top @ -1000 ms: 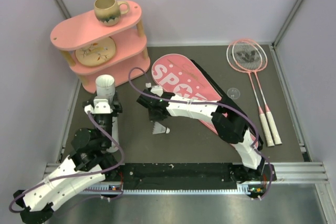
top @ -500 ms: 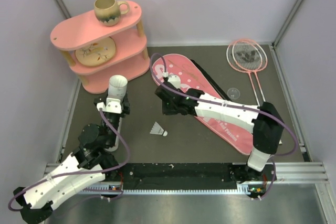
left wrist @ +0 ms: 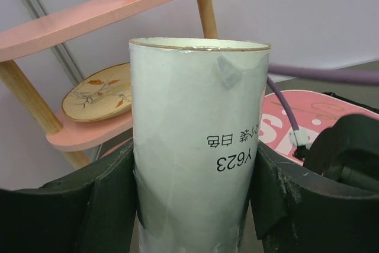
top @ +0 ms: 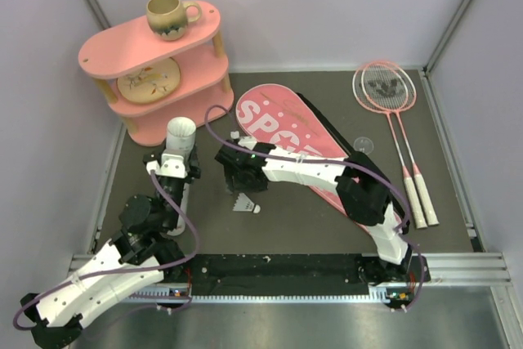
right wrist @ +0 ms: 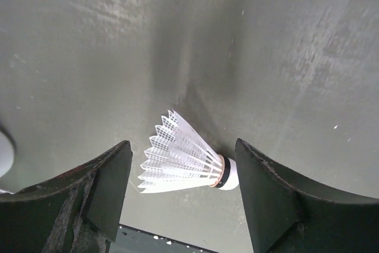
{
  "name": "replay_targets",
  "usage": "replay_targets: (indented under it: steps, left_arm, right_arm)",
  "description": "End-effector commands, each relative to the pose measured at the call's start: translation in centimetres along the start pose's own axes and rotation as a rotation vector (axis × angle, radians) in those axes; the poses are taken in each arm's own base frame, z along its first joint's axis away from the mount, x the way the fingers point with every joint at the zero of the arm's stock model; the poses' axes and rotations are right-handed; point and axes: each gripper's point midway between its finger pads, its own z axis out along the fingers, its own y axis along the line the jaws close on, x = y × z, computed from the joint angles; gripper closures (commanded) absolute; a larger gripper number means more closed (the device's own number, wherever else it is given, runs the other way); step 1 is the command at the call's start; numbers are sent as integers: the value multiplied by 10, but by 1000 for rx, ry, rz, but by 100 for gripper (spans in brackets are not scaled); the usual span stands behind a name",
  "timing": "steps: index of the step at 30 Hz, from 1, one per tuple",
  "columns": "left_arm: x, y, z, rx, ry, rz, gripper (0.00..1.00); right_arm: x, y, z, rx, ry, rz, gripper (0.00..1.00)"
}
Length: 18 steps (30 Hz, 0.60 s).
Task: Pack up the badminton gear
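My left gripper (top: 174, 163) is shut on the long white tube (top: 181, 131), held upright with its open mouth up; in the left wrist view both fingers (left wrist: 106, 194) press the tube (left wrist: 195, 99). A white shuttlecock (top: 245, 203) lies on its side on the dark mat. My right gripper (right wrist: 182, 153) is open just above it, one finger on each side of the shuttlecock (right wrist: 183, 167) and neither touching it. The pink bag lettered SPORT (top: 286, 124) lies flat in the middle. Two pink rackets (top: 384, 87) lie at the right.
A pink three-tier shelf (top: 155, 55) stands at the back left with a brown mug (top: 169, 15) on top and a painted plate (top: 147, 81) below. A small clear disc (top: 364, 145) lies between bag and rackets. Walls close in on three sides.
The right gripper has opened. It swung up toward the bag, then came back down over the shuttlecock. The left arm shifted the tube slightly to the right.
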Motion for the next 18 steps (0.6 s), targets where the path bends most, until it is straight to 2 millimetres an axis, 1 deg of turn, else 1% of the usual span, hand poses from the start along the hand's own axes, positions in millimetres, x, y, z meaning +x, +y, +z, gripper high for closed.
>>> replay_targets:
  steps: [1, 4, 6, 10, 11, 14, 15, 16, 18]
  left_arm:
    - [-26, 13, -1, -27, -69, -65, 93]
    - [-26, 13, -2, -27, -74, -72, 93]
    - [-26, 12, -1, -22, -73, -70, 93]
    - [-26, 10, -1, -15, -71, -71, 93]
    - [-26, 10, -1, -14, -71, -68, 93]
    - [-25, 10, 0, -14, -69, -66, 93]
    - [-25, 9, 0, -14, -67, -64, 93]
    - [-25, 9, 0, -15, -66, -62, 93]
    - [-24, 8, 0, -11, -64, -59, 93]
  right_arm:
    - [11, 3, -9, 61, 21, 4, 32]
    - [19, -3, -8, 88, 25, -7, 39]
    - [19, -8, -10, 104, 17, -13, 46]
    - [20, -10, -9, 112, 13, -25, 61]
    - [20, -10, -9, 111, 14, -25, 69]
    - [18, -8, -10, 103, 15, -23, 84]
    - [17, -7, -12, 101, 9, -23, 95]
    - [14, -7, -14, 100, -2, -22, 99]
    - [11, -9, -18, 103, -22, -23, 100]
